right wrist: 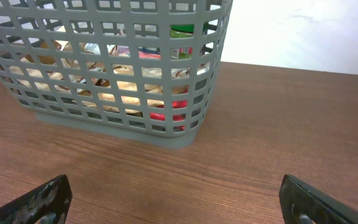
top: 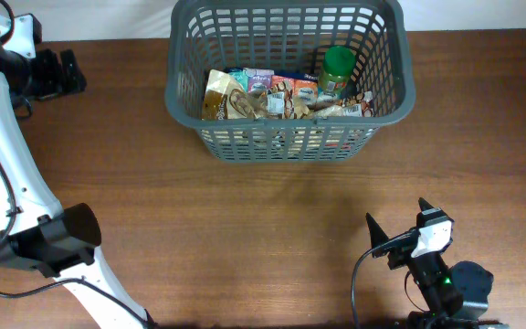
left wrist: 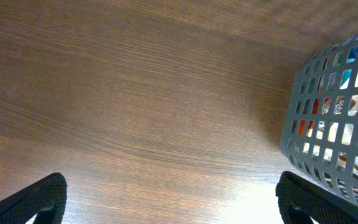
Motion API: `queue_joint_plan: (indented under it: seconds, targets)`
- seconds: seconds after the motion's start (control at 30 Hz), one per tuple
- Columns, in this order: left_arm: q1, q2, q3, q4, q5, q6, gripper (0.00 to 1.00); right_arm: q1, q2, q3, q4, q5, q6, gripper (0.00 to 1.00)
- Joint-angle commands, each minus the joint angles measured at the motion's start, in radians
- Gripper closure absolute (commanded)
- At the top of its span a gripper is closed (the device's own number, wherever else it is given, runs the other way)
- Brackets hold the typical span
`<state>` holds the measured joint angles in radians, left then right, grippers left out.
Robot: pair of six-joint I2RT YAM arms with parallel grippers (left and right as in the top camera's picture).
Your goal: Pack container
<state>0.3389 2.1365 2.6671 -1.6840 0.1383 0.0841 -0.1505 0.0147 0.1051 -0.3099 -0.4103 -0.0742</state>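
Right hand (right wrist: 176, 200) released and empty, left hand (left wrist: 169, 200) likewise, container (top: 408, 84) holding snack packets (top: 245, 96), green-lidded jar (top: 337, 68)

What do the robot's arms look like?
The left arm is long white tubes with chunky black joints and thin black cables. The right arm is mostly black, with a white block and tiny green light. The left end effector and right end effector have black fingers.

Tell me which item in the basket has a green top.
The jar in the far right corner of the basket; the others are flat packets without lids.
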Motion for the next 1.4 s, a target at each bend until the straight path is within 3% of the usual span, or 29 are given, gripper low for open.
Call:
queue_joint_plan:
  seconds: [0.0,0.3,0.73,0.9,1.17,1.3,1.37]
  targets:
    - [0.002,0.008,-0.002,-0.001,-0.004,-0.013,0.01,0.006,-0.011,-0.01,0.004,-0.013,0.008,0.01]
    - [-0.016,-0.021,-0.003,0.0,-0.004,-0.012,0.01,0.006,-0.011,-0.01,0.004,-0.013,0.008,0.01]
    - [-0.15,-0.298,-0.045,0.003,-0.004,-0.012,0.01,0.006,-0.011,-0.01,0.004,-0.013,0.008,0.01]
    - [-0.175,-0.512,-0.226,0.243,-0.03,0.003,0.01,0.006,-0.011,-0.01,0.004,-0.013,0.008,0.01]
    - [-0.175,-0.809,-0.416,0.422,-0.03,0.018,0.01,0.006,-0.011,-0.01,0.004,-0.013,0.008,0.01]
    - [-0.19,-0.998,-0.712,0.624,-0.03,0.018,0.01,0.006,-0.011,-0.01,0.004,-0.013,0.008,0.01]
    - [-0.215,-1.115,-0.948,0.808,-0.031,0.018,0.01,0.006,-0.011,-0.01,0.004,-0.013,0.008,0.01]
